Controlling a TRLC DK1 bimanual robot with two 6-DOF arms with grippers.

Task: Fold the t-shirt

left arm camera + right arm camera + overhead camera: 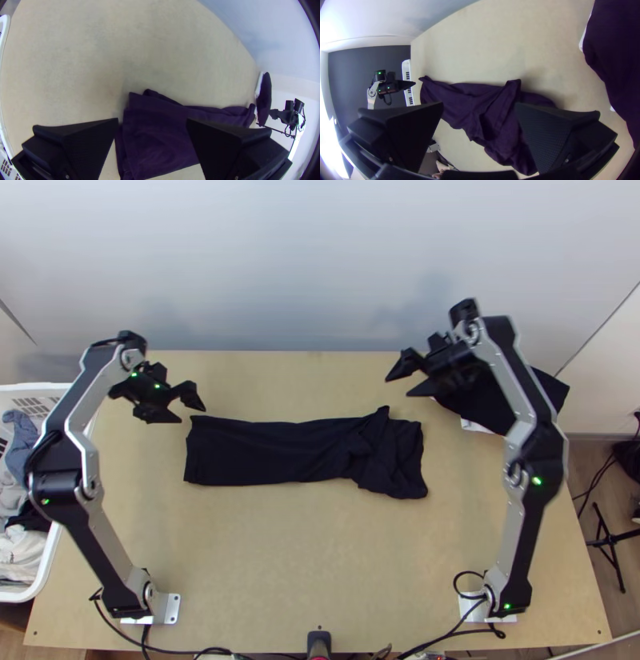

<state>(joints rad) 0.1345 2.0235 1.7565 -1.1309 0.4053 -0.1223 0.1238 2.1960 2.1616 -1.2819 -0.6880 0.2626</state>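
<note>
The dark t-shirt (272, 452) lies across the middle of the table as a long folded strip, its right end bunched and rumpled. Beyond its left end, my left gripper (192, 409) is above the table with fingers apart. My right gripper (398, 386) stands open past the bunched end, towards the wall side. In the left wrist view the shirt's flat end (156, 140) shows between the spread fingers of the left gripper (152, 123). In the right wrist view the crumpled part (496, 116) lies beyond the open right gripper (479, 106).
Another dark cloth with white beneath it (488, 400) lies at the table's right back, partly under the right arm. A white basket (52, 556) of clothes stands at the left edge. A pale wall (304, 268) rises behind the table (320, 556).
</note>
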